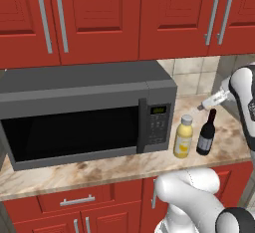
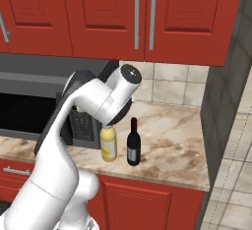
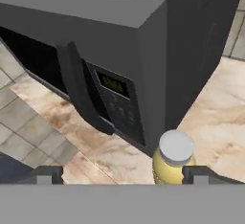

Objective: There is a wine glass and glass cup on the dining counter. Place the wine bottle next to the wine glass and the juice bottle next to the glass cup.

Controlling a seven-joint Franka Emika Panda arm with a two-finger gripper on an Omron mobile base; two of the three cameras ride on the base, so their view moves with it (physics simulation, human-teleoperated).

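The yellow juice bottle (image 1: 183, 137) with its pale cap stands on the marbled counter (image 1: 99, 170) just right of the microwave. The dark wine bottle (image 1: 206, 133) stands upright close on its right, and the two appear again as juice bottle (image 2: 109, 144) and wine bottle (image 2: 133, 143). My gripper (image 3: 123, 175) is open and hovers above the bottles, holding nothing. In the hand view the juice bottle (image 3: 174, 160) sits low between the spread fingertips, nearer the right one. The wine glass, the glass cup and the dining counter are out of view.
A large dark microwave (image 1: 84, 117) fills the counter's left part, its control panel (image 3: 117, 101) right beside the juice bottle. Red wall cabinets (image 1: 99, 18) hang overhead. A tiled wall (image 2: 172, 84) backs the counter, and a side wall (image 2: 226, 106) bounds it on the right.
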